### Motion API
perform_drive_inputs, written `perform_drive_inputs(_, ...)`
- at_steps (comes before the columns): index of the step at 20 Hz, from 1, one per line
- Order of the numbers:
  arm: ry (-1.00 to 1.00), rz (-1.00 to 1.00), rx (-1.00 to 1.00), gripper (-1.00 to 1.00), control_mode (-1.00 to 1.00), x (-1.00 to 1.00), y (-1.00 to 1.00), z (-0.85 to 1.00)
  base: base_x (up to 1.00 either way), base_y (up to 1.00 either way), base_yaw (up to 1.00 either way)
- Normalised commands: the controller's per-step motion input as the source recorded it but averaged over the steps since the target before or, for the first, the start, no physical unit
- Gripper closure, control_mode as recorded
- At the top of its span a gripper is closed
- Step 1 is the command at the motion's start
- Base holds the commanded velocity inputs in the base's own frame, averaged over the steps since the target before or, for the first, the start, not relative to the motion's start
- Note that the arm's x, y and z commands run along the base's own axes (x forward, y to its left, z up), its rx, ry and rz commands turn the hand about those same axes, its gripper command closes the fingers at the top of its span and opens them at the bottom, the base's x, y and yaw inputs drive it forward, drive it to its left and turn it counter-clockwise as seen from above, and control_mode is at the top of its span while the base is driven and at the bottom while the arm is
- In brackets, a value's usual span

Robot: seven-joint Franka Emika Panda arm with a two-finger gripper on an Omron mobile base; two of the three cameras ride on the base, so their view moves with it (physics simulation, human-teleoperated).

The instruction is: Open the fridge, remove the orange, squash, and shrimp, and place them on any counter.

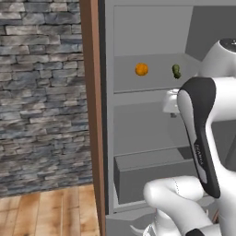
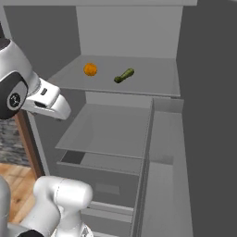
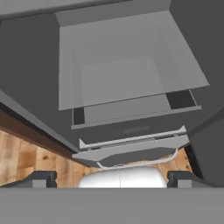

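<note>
Fridge (image 2: pixel 185 139): you see it open, grey shelves and a drawer below | orange (image 2: pixel 90 69): round, bright, resting on the upper shelf toward your left | squash (image 2: pixel 124 76): dark green, elongated, lying on its side on the same shelf, right of the orange, apart from it

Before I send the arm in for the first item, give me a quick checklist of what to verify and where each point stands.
1. Fridge open, shelves exposed: ok.
2. Orange in sight on the upper shelf, standing free: ok.
3. Squash on the same shelf, apart from the orange: ok.
4. Shrimp located: cannot tell; I cannot pick it out on either shelf.
5. End effector open and holding nothing: ok, both fingertips stand wide apart in the hand view.
6. End effector aimed at the upper shelf: not ok; the hand view looks at the bare lower shelf and drawer.
</note>
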Motion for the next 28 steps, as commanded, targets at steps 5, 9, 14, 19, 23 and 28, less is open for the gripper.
perform_drive_inputs(5,0.0,-0.21,-0.04,-1.0,-1.0,-0.05,-0.15,0.47,0.0,0.0,0.0)
perform_drive_inputs(9,0.0,-0.13,-0.01,-1.0,-1.0,0.27,-0.37,0.11,0.0,0.0,0.0)
perform_drive_inputs(14,0.0,-0.03,-0.01,-1.0,-1.0,0.46,-0.36,-0.04,0.0,0.0,0.0)
perform_drive_inputs(19,-0.09,-0.01,-0.09,-1.0,-1.0,0.56,-0.43,-0.11,0.0,0.0,0.0)
perform_drive_inputs(23,-0.08,-0.02,-0.11,-1.0,-1.0,0.55,-0.47,-0.15,0.0,0.0,0.0)
perform_drive_inputs(28,0.0,-0.03,0.0,-1.0,-1.0,0.71,-0.21,0.05,0.0,0.0,0.0)
